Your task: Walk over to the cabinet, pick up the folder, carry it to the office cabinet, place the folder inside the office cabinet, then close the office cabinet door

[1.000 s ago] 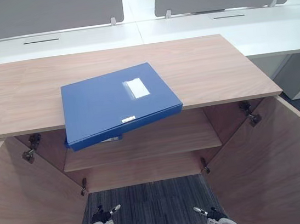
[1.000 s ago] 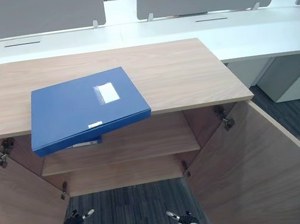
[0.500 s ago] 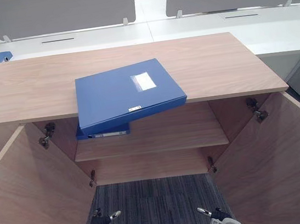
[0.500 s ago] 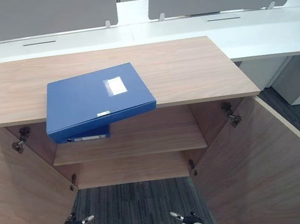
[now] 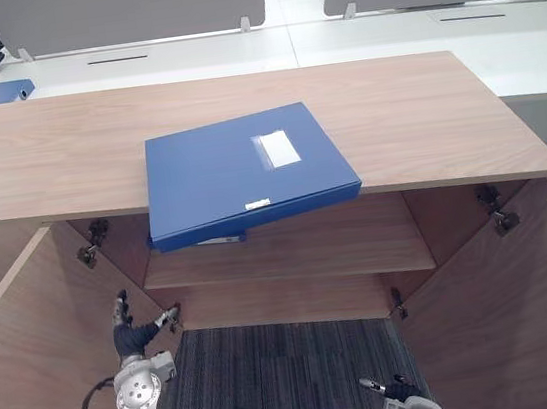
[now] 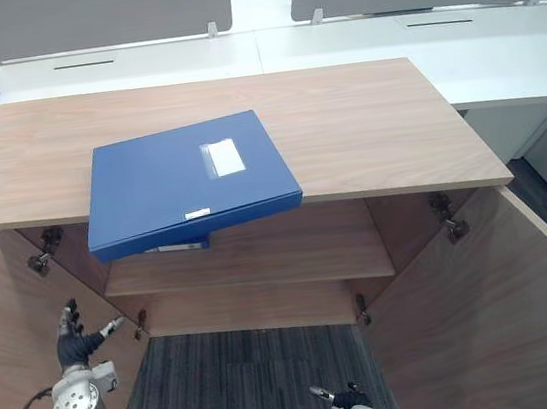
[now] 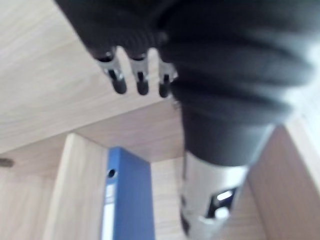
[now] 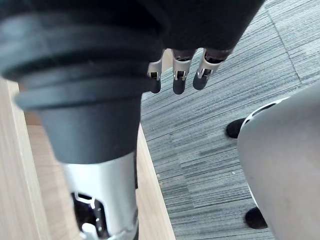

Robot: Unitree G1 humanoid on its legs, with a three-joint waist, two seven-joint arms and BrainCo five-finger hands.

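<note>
While the whole picture has shifted since a second ago, which is the camera moving rather than the things, the left eye view shows one real change. The left hand (image 5: 131, 334) has come up from the view's bottom edge. It hangs with fingers spread and holding nothing, between the open left wooden door (image 5: 22, 359) and the inner wooden shelf (image 5: 360, 249). The blue flat box folder (image 5: 244, 168) lies untouched on the light wooden cabinet top (image 5: 423, 114), near the middle of its front edge and overhanging it. A second blue folder (image 5: 193, 243) sits on the shelf just under it. The right hand (image 5: 397, 390) stays low over the grey striped carpet (image 5: 274, 361), beside the open right wooden door (image 5: 511, 324). The right eye view gives the same layout, with the left hand well below the front edge and apart from the folder. In the left wrist view straight fingers (image 7: 141, 82) point at wooden panels, and a blue spine with a round hole stands past them; I cannot tell which folder it is. In the right wrist view relaxed fingers (image 8: 179, 82) hang empty over the carpet. I judge the walk done and the reach for the folder just begun; the grasp is not yet made.
</note>
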